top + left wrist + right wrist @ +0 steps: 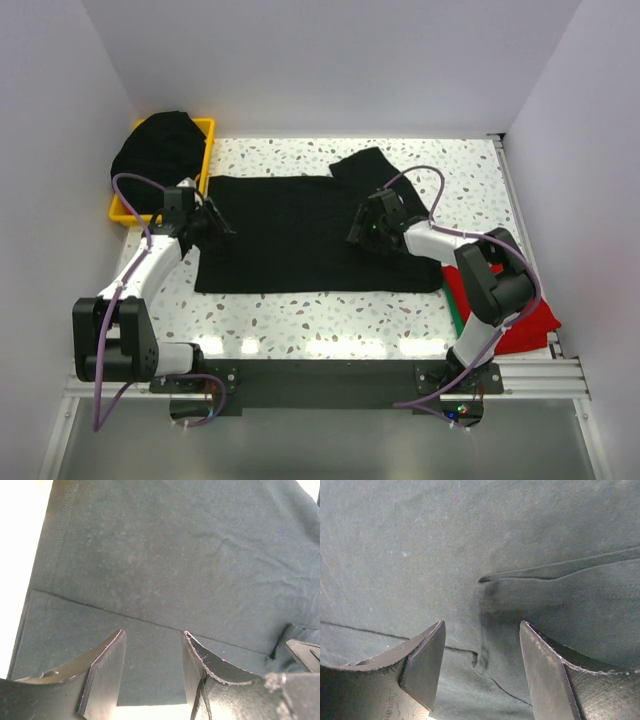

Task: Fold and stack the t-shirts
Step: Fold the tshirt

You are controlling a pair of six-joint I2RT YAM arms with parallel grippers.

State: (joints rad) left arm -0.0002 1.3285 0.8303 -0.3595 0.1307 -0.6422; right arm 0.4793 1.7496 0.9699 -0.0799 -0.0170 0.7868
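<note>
Top external view, left to right: a yellow bin (207, 135) is seen at the far left corner of the bench (300, 318), filled with a heap of black t-shirts (158, 145). The left end effector (218, 224) is held over the left edge of a spread black t-shirt (290, 240), which is laid flat mid-bench. The right end effector (357, 236) is placed over its right part, near a sleeve (362, 163) pointing to the far side. A red t-shirt (535, 322) is draped over the near right bench edge. Left wrist view: jaws are parted, no cloth is clamped, and a folded edge line is seen beyond them. Right wrist view: jaws are likewise spread wide, a cloth crease is seen between them, and no grip is made.
</note>
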